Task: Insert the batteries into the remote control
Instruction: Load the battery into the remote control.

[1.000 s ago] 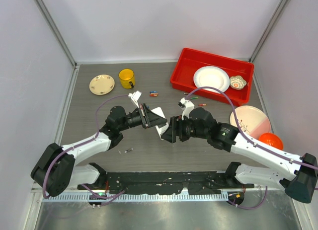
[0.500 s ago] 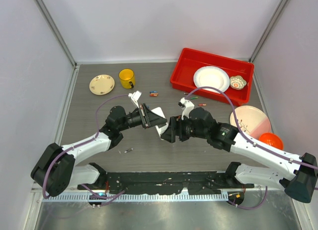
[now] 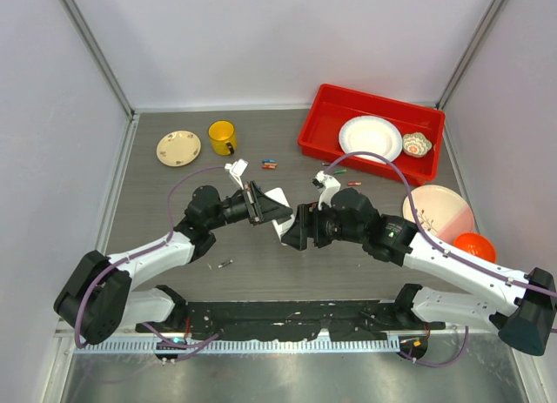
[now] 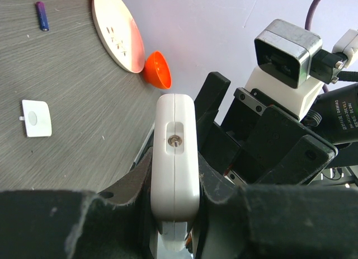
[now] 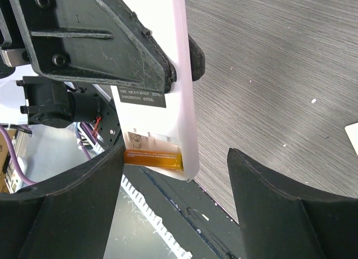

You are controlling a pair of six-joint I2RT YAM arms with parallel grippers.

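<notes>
The white remote control [image 4: 176, 158] is held above the table, clamped edgewise in my left gripper [image 4: 176, 183], which is shut on it. In the top view the remote [image 3: 277, 203] hangs between both grippers. My right gripper [image 5: 173, 197] is open around the remote's lower end [image 5: 182, 102]. An orange battery [image 5: 152, 158] lies in the open compartment, its left end against one of my fingers [image 5: 61, 208]. The other finger stands apart from the remote. Loose batteries [image 3: 270, 165] lie on the table, with more [image 3: 338, 170] near the red bin. My right gripper [image 3: 293, 231] is just right of the left gripper [image 3: 261, 204].
A red bin [image 3: 312, 129] holding a white plate [image 3: 371, 137] stands at the back right. A yellow cup [image 3: 222, 137] and a small plate [image 3: 178, 147] sit at the back left. A pink plate [image 3: 438, 210] and an orange bowl [image 3: 474, 246] are on the right. A white cover [image 4: 36, 118] lies on the table.
The right gripper's jaws have widened slightly. Both arms and the remote stay where they were.
</notes>
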